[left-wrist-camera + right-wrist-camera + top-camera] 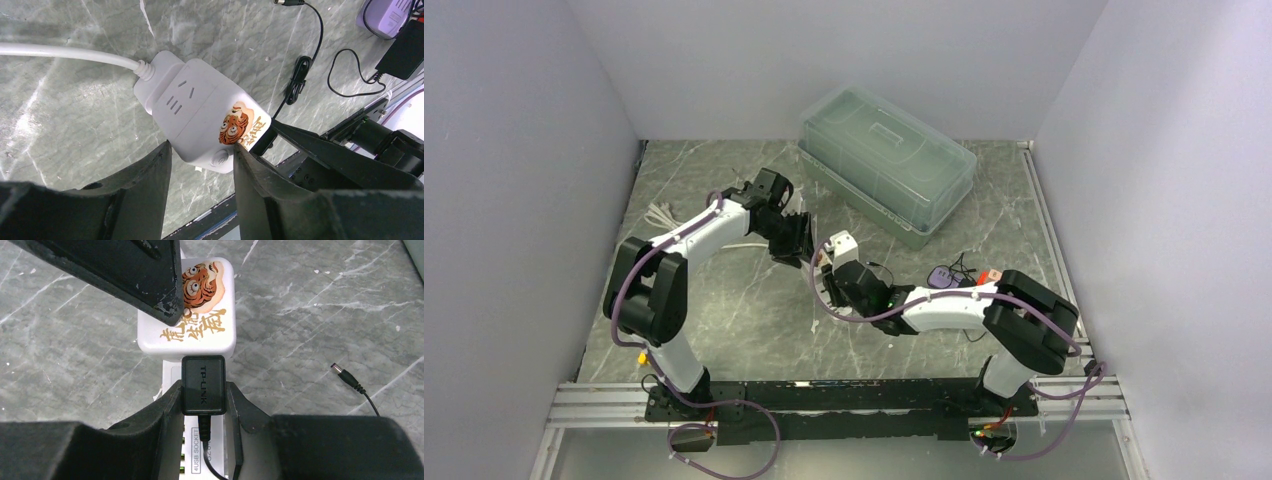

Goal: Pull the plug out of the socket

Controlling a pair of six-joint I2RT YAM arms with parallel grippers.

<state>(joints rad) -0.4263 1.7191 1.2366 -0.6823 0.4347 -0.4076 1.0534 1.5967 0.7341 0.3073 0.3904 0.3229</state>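
At the surface (pixel 754 320) centre, the left gripper (pixel 202 155) is clamped on the tiger-sticker socket cube (pixel 195 110), bracing it, while the right gripper (pixel 203 390) pinches the TP-LINK plug (pixel 202 377) seated in it, likely to pull them apart.

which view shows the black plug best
The right wrist view: the plug sits centred, label readable, held by the right gripper on the white socket. The left wrist view mostly hides it behind the socket; from the top it is too small to make out.
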